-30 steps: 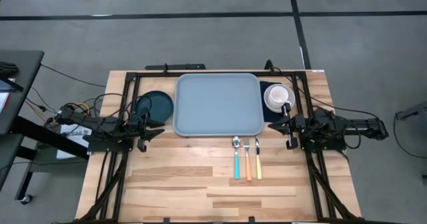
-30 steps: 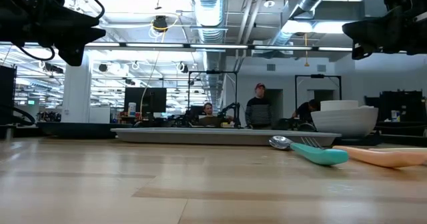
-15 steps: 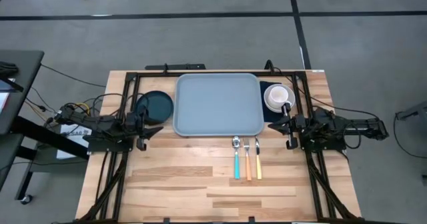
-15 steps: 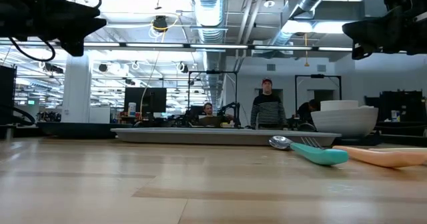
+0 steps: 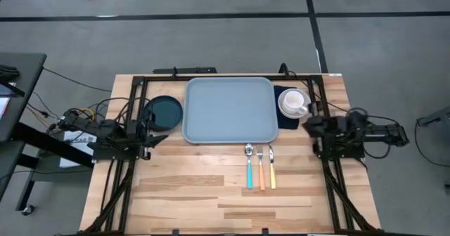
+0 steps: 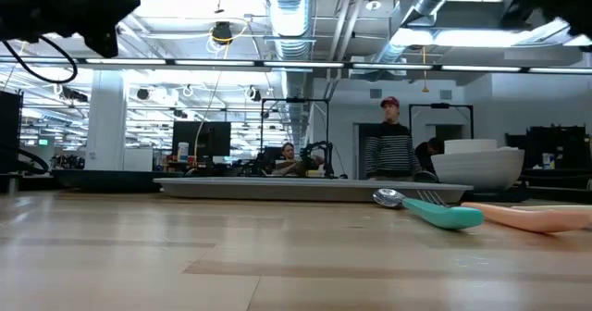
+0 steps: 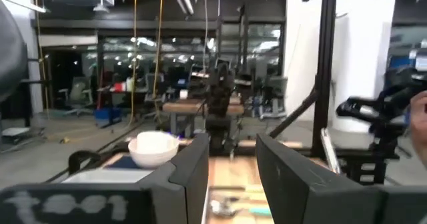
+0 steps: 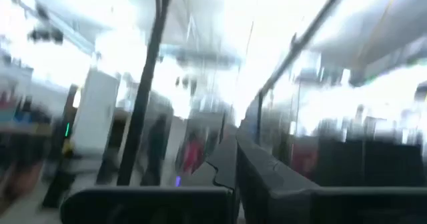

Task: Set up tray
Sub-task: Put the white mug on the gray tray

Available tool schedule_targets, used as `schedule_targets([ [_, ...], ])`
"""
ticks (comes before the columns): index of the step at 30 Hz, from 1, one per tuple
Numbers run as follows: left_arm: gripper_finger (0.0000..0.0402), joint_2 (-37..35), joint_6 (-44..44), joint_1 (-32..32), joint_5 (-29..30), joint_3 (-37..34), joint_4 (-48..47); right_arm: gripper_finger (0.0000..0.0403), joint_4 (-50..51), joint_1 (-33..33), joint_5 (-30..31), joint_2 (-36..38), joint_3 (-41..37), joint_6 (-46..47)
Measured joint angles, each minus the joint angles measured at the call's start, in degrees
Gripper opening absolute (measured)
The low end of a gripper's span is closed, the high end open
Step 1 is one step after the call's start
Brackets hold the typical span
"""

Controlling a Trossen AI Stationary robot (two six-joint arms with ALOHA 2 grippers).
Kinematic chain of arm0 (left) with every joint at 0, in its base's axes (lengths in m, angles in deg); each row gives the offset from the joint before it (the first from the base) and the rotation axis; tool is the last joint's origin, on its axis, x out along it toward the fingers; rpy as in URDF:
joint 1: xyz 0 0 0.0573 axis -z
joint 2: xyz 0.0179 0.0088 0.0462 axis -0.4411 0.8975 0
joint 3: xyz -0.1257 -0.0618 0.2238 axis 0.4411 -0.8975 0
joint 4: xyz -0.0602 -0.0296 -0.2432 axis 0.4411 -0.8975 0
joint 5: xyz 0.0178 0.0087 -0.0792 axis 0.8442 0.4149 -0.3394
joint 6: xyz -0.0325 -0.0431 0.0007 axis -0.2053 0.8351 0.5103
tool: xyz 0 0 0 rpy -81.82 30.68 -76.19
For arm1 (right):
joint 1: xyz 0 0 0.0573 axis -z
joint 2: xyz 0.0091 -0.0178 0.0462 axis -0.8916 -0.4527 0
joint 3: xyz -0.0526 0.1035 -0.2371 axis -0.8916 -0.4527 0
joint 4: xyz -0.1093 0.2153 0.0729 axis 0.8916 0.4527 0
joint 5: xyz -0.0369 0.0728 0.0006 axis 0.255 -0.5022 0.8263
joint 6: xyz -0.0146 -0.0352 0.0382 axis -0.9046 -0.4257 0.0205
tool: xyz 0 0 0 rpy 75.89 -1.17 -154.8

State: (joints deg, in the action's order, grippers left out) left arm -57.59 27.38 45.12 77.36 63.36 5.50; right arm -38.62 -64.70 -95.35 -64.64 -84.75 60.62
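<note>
The light blue-grey tray [image 5: 228, 109] lies flat at the table's far middle and shows as a thin slab [image 6: 277, 189] in the low view. A dark teal plate [image 5: 163, 111] sits left of it. A white bowl [image 5: 293, 102] rests on a dark navy napkin [image 5: 281, 116] to its right. Three pieces of cutlery [image 5: 260, 167] lie near the tray's near edge. My left gripper [image 5: 149, 142] hovers open near the plate's near side, its fingers apart in the left wrist view [image 7: 231, 151]. My right gripper [image 5: 309, 122] hangs shut beside the bowl [image 8: 235, 154].
Black frame rails [image 5: 133, 88] run along the table's left, right and far sides under both arms. Bare wood [image 5: 211, 194] fills the near half of the table. A person [image 6: 390, 149] stands in the room behind it.
My right arm has lifted almost out of the low view, and its gripper has turned and swung up and to the right. My left arm has risen slightly. The person in the background has walked to the right.
</note>
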Motion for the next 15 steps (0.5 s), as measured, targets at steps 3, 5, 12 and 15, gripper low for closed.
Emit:
schedule_targets([
  [3, 0.0114, 0.05, -0.02, -0.01, 1.46, 0.04, -0.38, 0.0, -6.02, -0.25, -0.21, 0.07, 0.06, 0.72],
  [5, 0.0114, 0.53, -0.01, -0.01, 2.82, 0.1, -0.23, 0.0, -8.08, -0.25, -0.25, 0.07, 0.02, 1.03],
  [12, 0.0114, 5.86, 0.09, -0.01, 6.35, 0.17, 5.1, 0.0, 0.37, -0.14, 19.72, -3.02, 6.16, -5.09],
  [15, 0.0114, 9.4, -1.96, -0.18, 9.52, 1.58, 7.11, 0.0, 14.44, 0.05, 36.56, -9.72, 15.55, -6.22],
])
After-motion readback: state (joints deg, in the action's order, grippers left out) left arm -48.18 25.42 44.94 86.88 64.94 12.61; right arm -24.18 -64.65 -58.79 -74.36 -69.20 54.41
